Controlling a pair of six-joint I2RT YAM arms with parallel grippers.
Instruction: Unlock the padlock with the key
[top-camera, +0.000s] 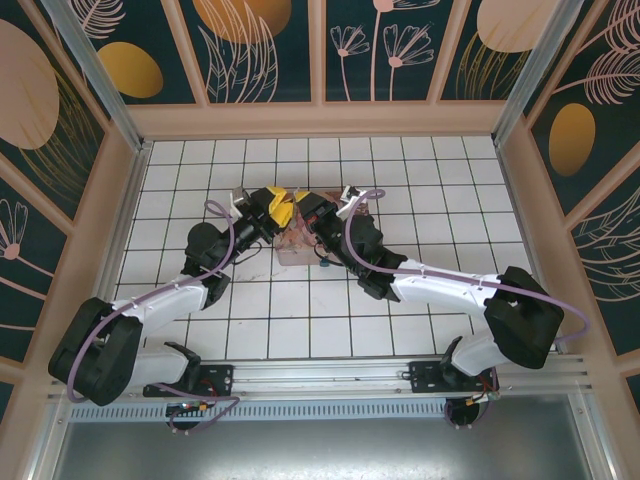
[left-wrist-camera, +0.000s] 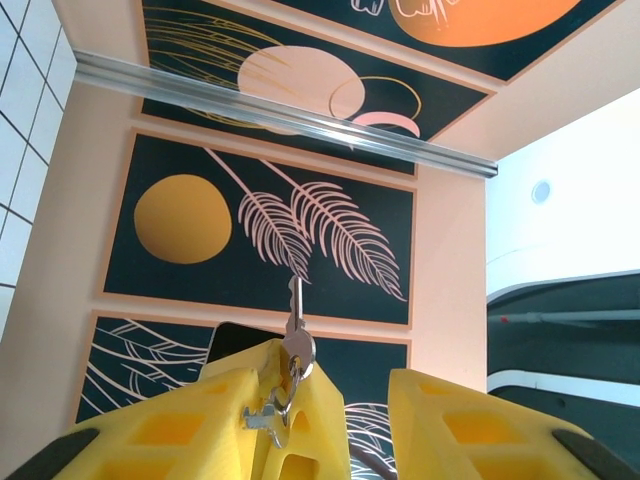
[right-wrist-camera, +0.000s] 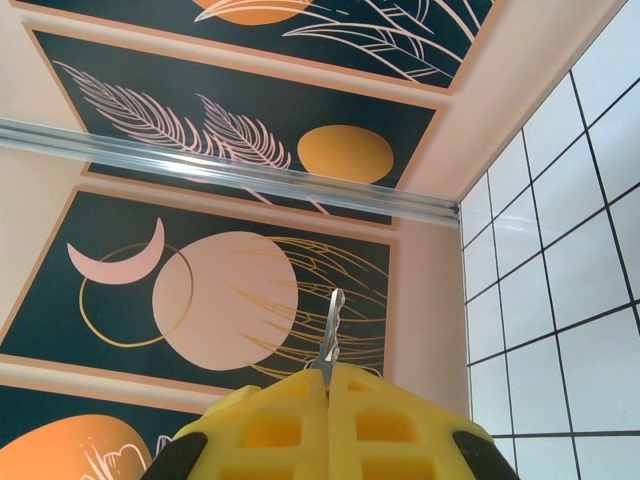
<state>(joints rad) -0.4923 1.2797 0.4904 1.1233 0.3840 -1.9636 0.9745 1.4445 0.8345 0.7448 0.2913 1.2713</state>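
Note:
My right gripper (right-wrist-camera: 328, 368) is shut on a silvery key (right-wrist-camera: 330, 322), whose blade sticks straight out past the yellow fingertips toward the patterned wall. My left gripper (left-wrist-camera: 365, 375) stands open, with a gap between its yellow fingers (left-wrist-camera: 470, 420). The same key (left-wrist-camera: 293, 312) shows upright beside the left-hand finger, with its ring and another small key (left-wrist-camera: 262, 418) hanging from it. In the top view both grippers, left (top-camera: 278, 208) and right (top-camera: 304, 204), meet tip to tip over the middle of the table. The blue padlock shows at the front edge of the pink tin.
A pink tin (top-camera: 293, 243) sits on the white tiled table (top-camera: 440, 200) right under the two wrists. Peach walls with dark patterned panels enclose the table on three sides. Purple cables loop along both arms.

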